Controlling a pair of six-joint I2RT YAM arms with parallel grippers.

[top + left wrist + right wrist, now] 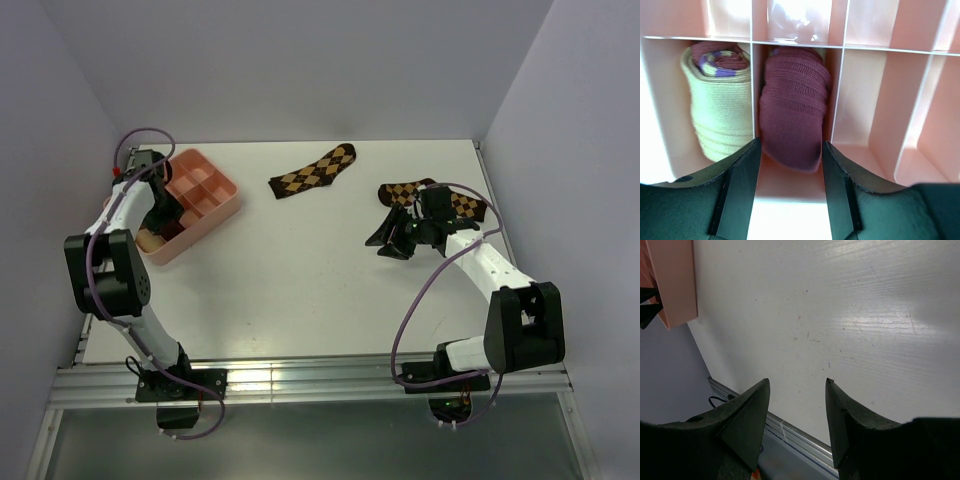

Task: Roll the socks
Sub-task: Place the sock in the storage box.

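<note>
In the left wrist view, the tan sock [720, 105] is rolled up, with maroon and purple showing at its top end. It stands in one compartment of the pink tray [875, 100]. The crimson sock [792, 105] is rolled in the compartment to its right. My left gripper [790, 144] is open, with its fingertips on either side of the crimson roll's near end and small gaps showing. In the top view it [168, 215] hangs over the tray [222, 205]. My right gripper [385, 243] is open and empty above bare table [797, 382].
Two dark brown argyle socks lie on the table. One [313, 172] is at the back middle and one [455, 203] is at the back right, partly under my right arm. The tray's edge [675, 285] shows in the right wrist view. Grey walls enclose the table.
</note>
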